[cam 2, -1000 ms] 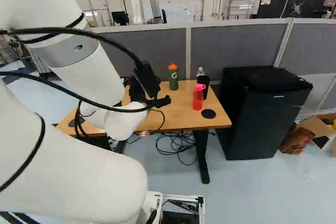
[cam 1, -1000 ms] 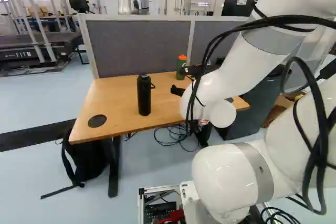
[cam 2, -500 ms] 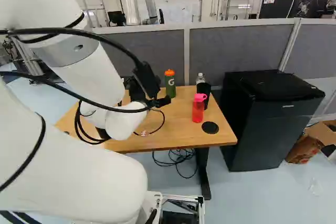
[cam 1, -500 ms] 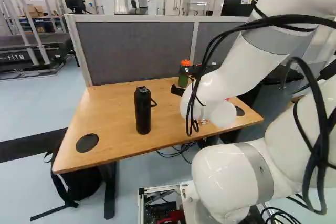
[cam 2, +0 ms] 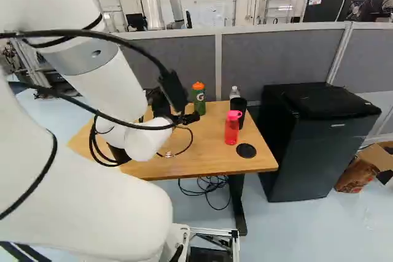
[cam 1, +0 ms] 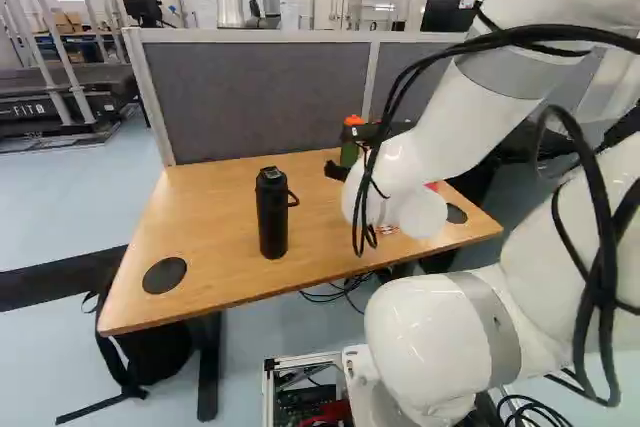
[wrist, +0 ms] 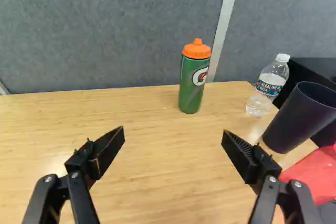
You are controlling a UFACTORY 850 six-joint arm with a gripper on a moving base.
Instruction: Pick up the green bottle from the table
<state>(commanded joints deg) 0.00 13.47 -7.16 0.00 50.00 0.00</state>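
Facing the green bottle (wrist: 191,88), upright on the table (wrist: 152,108) near the grey partition (wrist: 121,30) | our gripper (wrist: 174,131) is spread wide and empty, presumably so it can straddle the bottle | clear bottle (wrist: 269,85) and black cup (wrist: 298,119) stand off to one side, so we judge a straight advance sensible

table (cam 1: 205,217) ahead in all views

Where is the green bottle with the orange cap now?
In the wrist view, the green bottle stands upright on the table, ahead of the open fingers, near the grey divider, with the clear water bottle beside it.
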